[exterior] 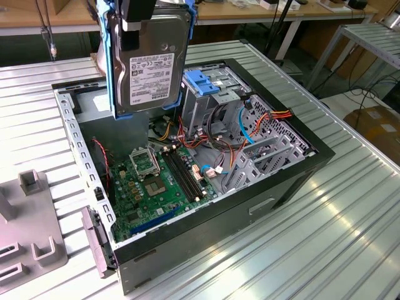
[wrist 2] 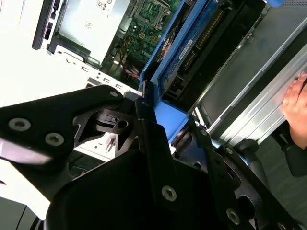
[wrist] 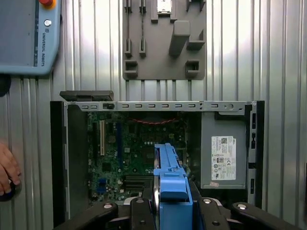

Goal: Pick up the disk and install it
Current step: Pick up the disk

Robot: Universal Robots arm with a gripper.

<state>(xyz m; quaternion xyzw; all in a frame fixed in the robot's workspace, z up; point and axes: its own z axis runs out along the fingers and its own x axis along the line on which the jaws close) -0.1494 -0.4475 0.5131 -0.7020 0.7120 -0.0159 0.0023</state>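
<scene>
Exterior view's left: grey fixture plate (exterior: 28, 240) at the surface's (exterior: 350, 237) edge | gripper (exterior: 134, 28) fingers (exterior: 130, 39) clenched on the disk (exterior: 153, 69), which hung upright, clear of the surface, over the open computer case (exterior: 294, 181) | blue-tabbed cage (exterior: 206, 87) stood just beside the disk, toward the right.

Cables (exterior: 232, 150) and drive cage (exterior: 206, 100) crowd the case (exterior: 206, 228) beneath the disk (exterior: 153, 69)

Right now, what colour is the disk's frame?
Bright blue; the disk's frame shows best in the exterior view.
</scene>
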